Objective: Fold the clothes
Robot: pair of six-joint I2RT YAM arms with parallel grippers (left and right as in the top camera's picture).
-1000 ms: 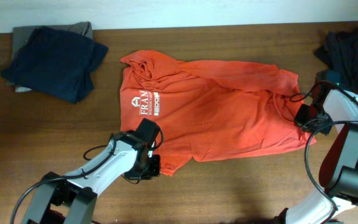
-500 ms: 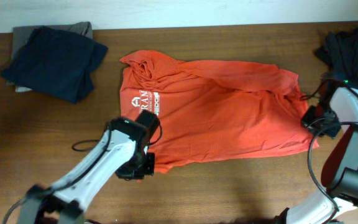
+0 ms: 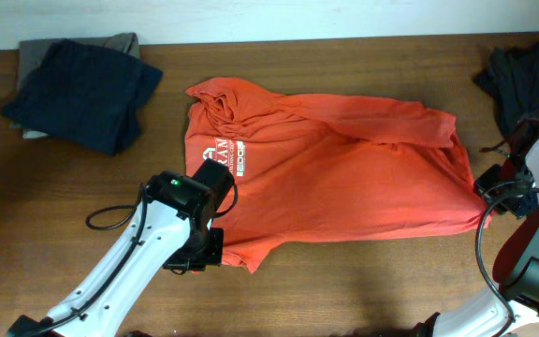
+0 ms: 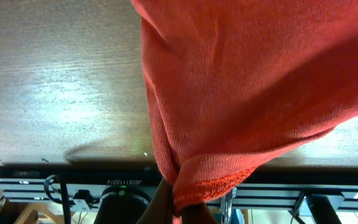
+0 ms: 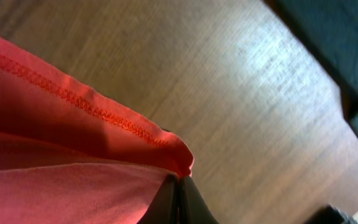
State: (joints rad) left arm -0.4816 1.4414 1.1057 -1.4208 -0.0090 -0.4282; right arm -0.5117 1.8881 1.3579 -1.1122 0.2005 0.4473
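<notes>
Red-orange cotton T-shirt point(image 3: 344, 178), one item, held at two points.

Overhead: The T-shirt lies spread sideways across the middle of the wooden table point(image 3: 363, 290), white lettering toward my left side and partly under my left arm. My left gripper point(image 3: 202, 255) is at its lower-left corner and my right gripper point(image 3: 490, 187) at its lower-right corner. Compared with a second ago, my right gripper has travelled outward and the cloth has gone with it. The bunching at that end is largely drawn out and the lower edge runs straighter. My left gripper has drifted slightly outward too. A folded navy garment point(image 3: 82, 89) sits at the far left and a dark garment point(image 3: 517, 80) at the far right, both apart from the shirt.

Left wrist: My left gripper point(image 4: 179, 208) is clenched on a gathered, stitched edge of the T-shirt point(image 4: 241, 81), and the cloth hangs taut above the table point(image 4: 61, 81).

Right wrist: My right gripper point(image 5: 179, 199) is pinched shut on a stitched edge of the T-shirt point(image 5: 55, 155), with the dark garment point(image 5: 334, 37) well beyond.

Assessment: I judge this to be spreading in progress. The shirt is flatter, but no fold has been made yet.
</notes>
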